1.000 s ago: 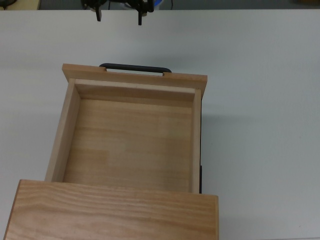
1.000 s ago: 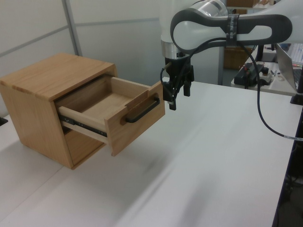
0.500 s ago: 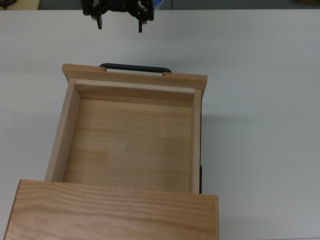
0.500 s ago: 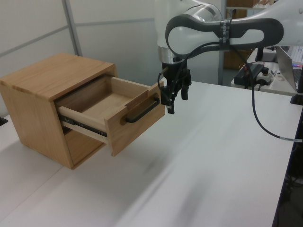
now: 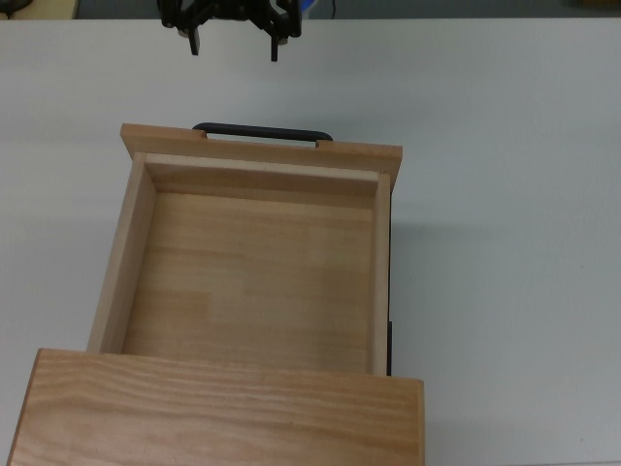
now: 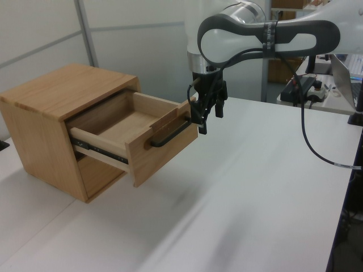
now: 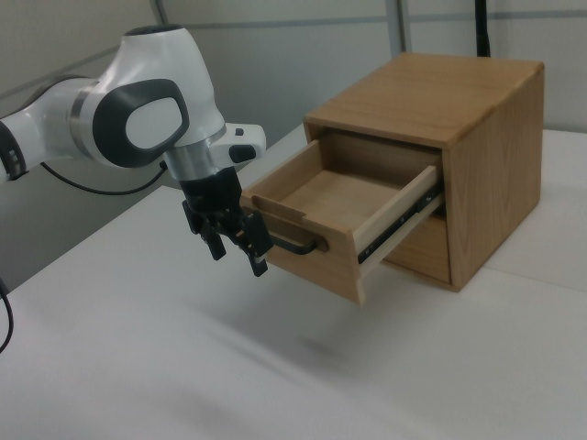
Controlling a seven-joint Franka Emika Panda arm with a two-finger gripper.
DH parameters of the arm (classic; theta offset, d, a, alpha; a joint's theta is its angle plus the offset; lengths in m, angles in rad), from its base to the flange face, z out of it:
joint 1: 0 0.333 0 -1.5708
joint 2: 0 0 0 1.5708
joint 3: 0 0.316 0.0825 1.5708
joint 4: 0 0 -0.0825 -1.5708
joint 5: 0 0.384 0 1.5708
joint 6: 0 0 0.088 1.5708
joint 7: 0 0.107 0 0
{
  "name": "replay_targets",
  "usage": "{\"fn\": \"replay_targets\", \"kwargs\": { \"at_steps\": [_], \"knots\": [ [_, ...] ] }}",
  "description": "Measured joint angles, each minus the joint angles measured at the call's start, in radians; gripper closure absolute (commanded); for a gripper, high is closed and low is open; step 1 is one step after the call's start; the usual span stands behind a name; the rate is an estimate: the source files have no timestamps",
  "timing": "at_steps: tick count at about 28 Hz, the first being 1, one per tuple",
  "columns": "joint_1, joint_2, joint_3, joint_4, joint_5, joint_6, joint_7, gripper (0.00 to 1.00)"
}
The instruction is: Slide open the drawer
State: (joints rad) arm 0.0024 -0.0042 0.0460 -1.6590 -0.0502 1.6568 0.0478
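The white table [image 6: 255,187] carried a wooden cabinet [image 6: 51,113] at about nine o'clock in the left view and at about two o'clock in the right view, and from its upper opening the drawer [image 5: 252,262] stood pulled well out, its bare wooden floor exposed in the top view and its metal runners showing along the sides in both side views. Judged from that, the sliding looked essentially done: most of the drawer's length hung clear of the cabinet, nothing lay inside it, and what remained seemed at most a little more travel on the rails, if any was wanted. The black bar handle [image 5: 262,132] ran across the front panel at twelve o'clock of the drawer in the top view. The arm [image 6: 266,34] arched in from the two o'clock side of the left view, its forearm roughly level and its wrist turned down, so that the gripper [image 6: 207,116] hung pointing downward just off the handle's far end, close to the front panel's corner but apart from it. In the top view the gripper [image 5: 233,47] sat at twelve o'clock of the handle, with bare table showing between the two. Its two fingers were spread apart and held nothing; the handle was free of them. In the right view the gripper [image 7: 237,246] hung at nine o'clock of the drawer front, near the handle and not touching it.
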Motion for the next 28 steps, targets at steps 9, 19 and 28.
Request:
{"fn": "replay_targets", "kwargs": {
  "at_steps": [9,19,28],
  "knots": [
    [0.002,0.000,0.003,0.027,0.005,0.000,0.000,0.00],
    [0.022,0.001,0.009,0.039,0.009,-0.001,-0.003,0.00],
    [0.086,0.013,0.012,0.039,0.009,-0.001,-0.003,0.00]
  ]
}}
